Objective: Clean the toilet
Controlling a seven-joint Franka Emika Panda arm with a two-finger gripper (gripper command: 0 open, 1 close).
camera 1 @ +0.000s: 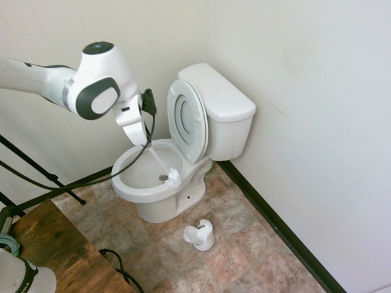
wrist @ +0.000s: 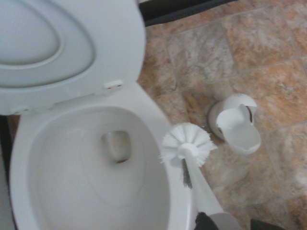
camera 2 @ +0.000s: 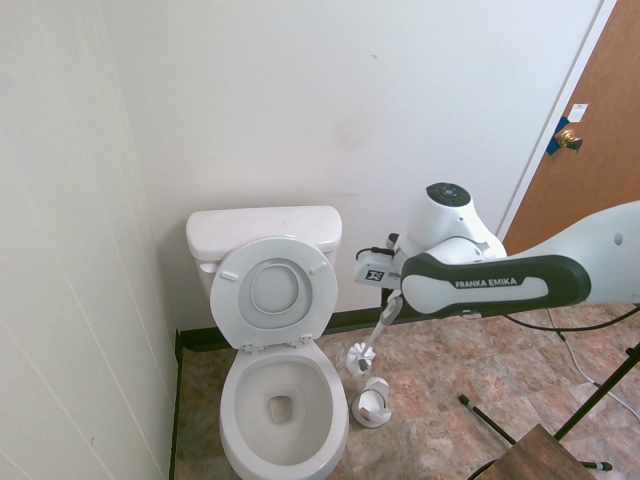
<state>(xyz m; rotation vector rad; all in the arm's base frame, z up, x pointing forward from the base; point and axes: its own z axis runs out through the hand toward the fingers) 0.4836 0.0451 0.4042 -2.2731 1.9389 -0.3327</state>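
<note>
the gripper (camera 2: pixel 392 296) is closed on the brush (camera 2: pixel 361 357), its white head hanging beside the toilet (camera 2: pixel 284 411); the holder (camera 2: pixel 372 403) stands on the floor just beside the toilet.

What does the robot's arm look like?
The robot's arm is shiny white and rounded, with dark grey patches and "FRANKA EMIKA" written on its side in white letters. A dark round cap sits on one joint, and a black cable loops from it.
</note>
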